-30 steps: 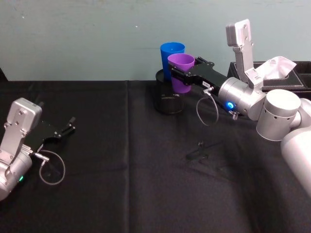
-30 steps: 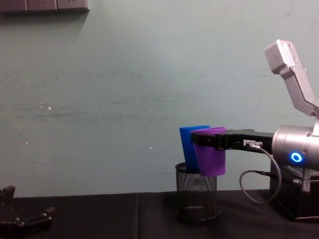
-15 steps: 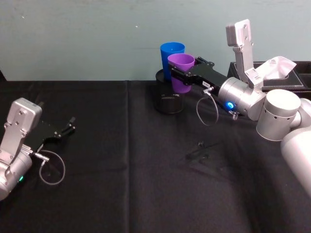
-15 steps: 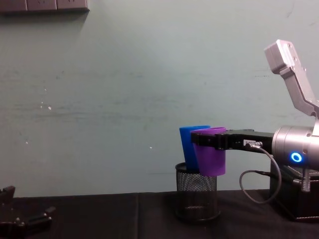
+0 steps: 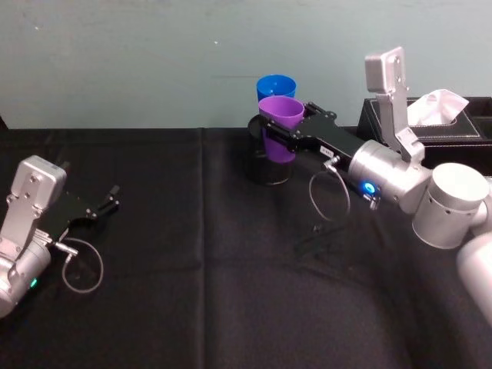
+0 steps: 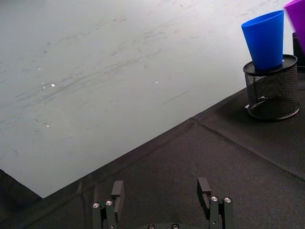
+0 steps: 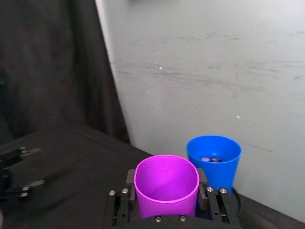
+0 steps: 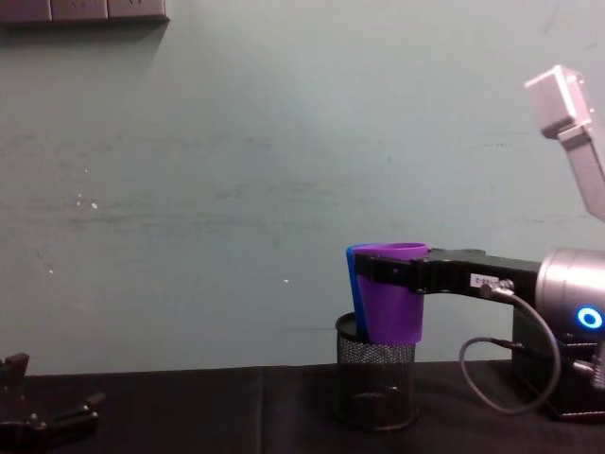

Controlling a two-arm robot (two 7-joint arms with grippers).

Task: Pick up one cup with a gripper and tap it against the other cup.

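Note:
My right gripper (image 5: pixel 286 129) is shut on the purple cup (image 5: pixel 280 123) and holds it in the air just above the black mesh holder (image 5: pixel 268 167). The blue cup (image 5: pixel 276 85) stands upright on top of that holder, directly behind the purple one. In the chest view the purple cup (image 8: pixel 394 301) covers nearly all of the blue cup (image 8: pixel 352 281); I cannot tell whether they touch. The right wrist view has the purple cup (image 7: pixel 163 202) between the fingers (image 7: pixel 130 178), the blue cup (image 7: pixel 215 160) close behind. My left gripper (image 5: pixel 104 206) rests open at the table's left.
A black tissue box (image 5: pixel 442 127) with white tissue stands at the back right, beside my right arm. A teal wall runs close behind the holder. Black cloth (image 5: pixel 192 292) covers the table.
My right gripper has carried the purple cup a little back toward me, so that it now overlaps the blue cup more. The left arm has not moved.

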